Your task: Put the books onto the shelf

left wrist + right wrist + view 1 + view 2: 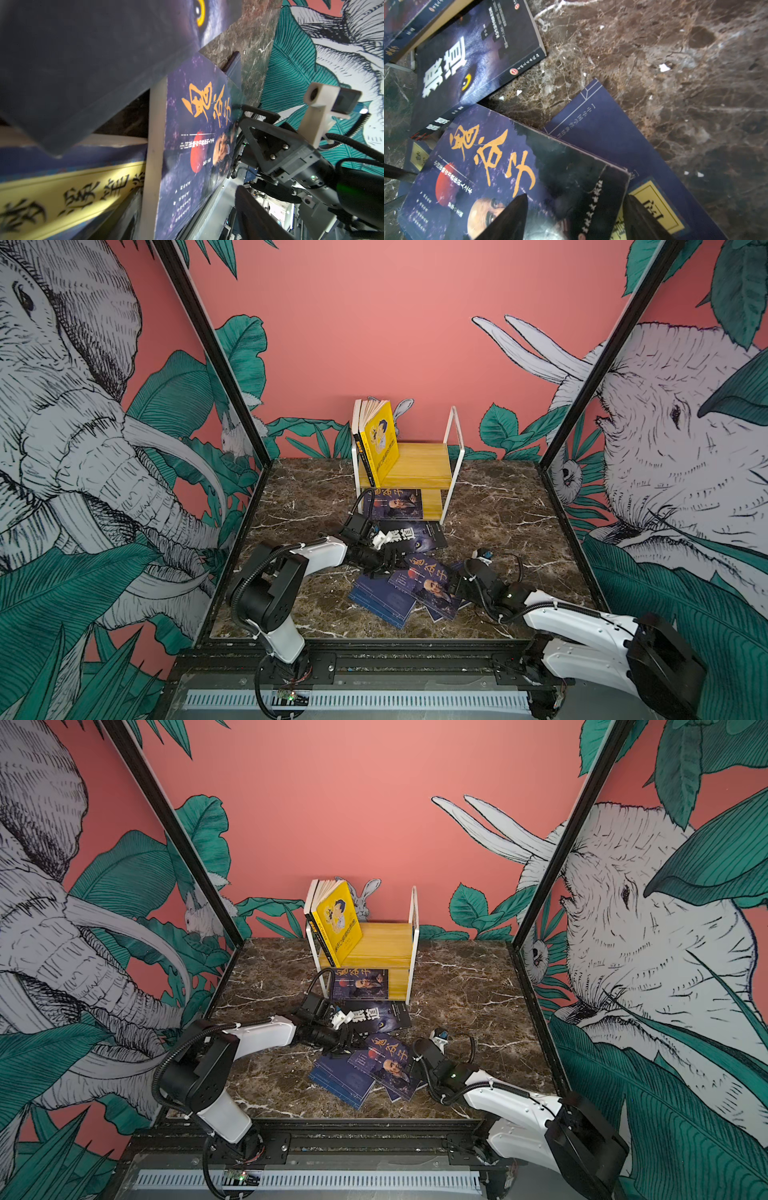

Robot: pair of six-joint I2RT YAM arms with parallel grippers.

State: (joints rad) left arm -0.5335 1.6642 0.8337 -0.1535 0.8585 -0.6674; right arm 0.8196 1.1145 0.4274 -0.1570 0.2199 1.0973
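Surface (498, 506): brown stone look, white veins, smooth, polished, faint sheen.
Right fingers (517, 212): black plastic, matt.
Navy book (500, 166) under right fingers: paper cover, glossy laminate, light patches of glare.
Black book (471, 54) beyond fingers: glossy cover, pale matt page edges.
Shelf (415, 466), well apart from fingers: yellowish wood-grain boards, satin; end loops thin white-coated metal, smooth.
Yellow book (380, 439) on shelf: glossy paper cover, matt fanned pages.
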